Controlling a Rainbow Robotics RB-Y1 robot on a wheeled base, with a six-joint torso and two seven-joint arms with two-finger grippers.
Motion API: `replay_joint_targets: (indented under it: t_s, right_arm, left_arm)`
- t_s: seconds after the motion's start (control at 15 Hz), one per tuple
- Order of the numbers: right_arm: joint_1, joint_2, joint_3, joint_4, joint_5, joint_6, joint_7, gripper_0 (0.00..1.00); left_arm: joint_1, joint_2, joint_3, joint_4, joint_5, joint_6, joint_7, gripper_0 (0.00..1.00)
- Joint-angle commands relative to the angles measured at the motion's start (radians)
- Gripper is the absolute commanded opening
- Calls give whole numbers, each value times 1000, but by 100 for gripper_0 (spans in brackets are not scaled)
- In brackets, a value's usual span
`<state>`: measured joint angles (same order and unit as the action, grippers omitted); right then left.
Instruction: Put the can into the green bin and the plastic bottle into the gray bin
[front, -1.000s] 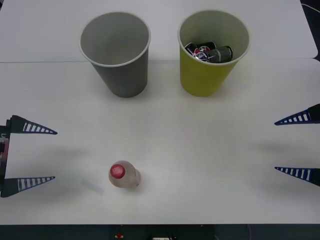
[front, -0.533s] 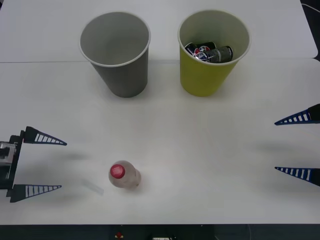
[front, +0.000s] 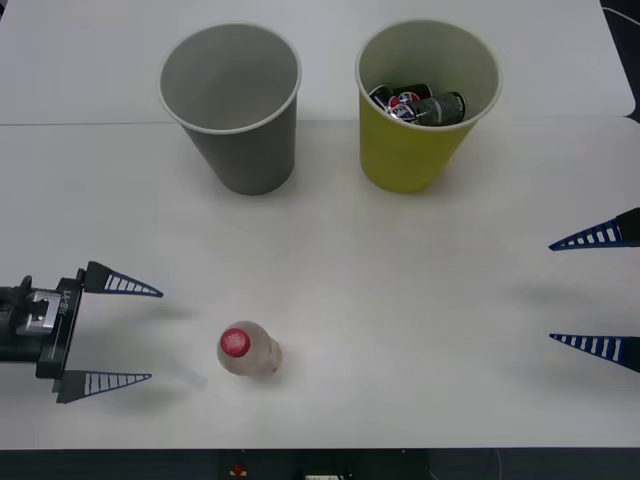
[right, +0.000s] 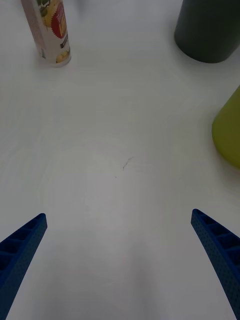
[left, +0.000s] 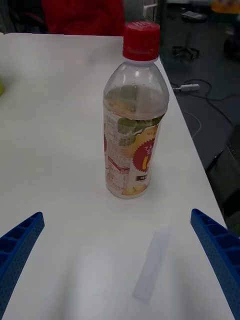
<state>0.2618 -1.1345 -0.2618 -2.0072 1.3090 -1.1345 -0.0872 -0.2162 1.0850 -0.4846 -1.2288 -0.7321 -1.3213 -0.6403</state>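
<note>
1. My left claw (front: 127, 335) is released and wide, low over the table (front: 400, 300), just beside the plastic bottle (front: 247, 351), which stands upright.
2. I should centre the fingers around the label, below the red cap, and clench gently so it does not tip.
3. My right claw (front: 594, 290) waits released; the gray bin (front: 232, 105) is the goal.

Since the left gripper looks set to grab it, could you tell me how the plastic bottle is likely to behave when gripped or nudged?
The plastic bottle looks nearly empty, so it is probably light. Standing upright, tall and narrow, it may tip if the open left gripper bumps it high. Its thin clear wall will likely flex under a squeeze, and if toppled its round body could roll.
</note>
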Motion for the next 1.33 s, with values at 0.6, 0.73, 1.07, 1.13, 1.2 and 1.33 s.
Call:
replay_joint_targets:
  t_s: [0.6,0.73,1.07,1.13,1.2,1.33]
  right_arm:
    - [0,0,0,0,0,0,0,100]
    - [0,0,0,0,0,0,0,100]
    - [0,0,0,0,0,0,0,100]
    - [0,0,0,0,0,0,0,100]
    - [0,0,0,0,0,0,0,100]
    - [0,0,0,0,0,0,0,100]
  left_arm:
    - [-157,-129,-285,137,177,11,-136,100]
    - [-169,-165,-312,137,177,37,-136,100]
    - [-200,-226,-362,137,180,102,-136,100]
    - [-204,-240,-379,137,185,114,-136,100]
    - [-207,-252,-384,137,186,120,-136,100]
    - [-209,-272,-384,137,186,131,-133,100]
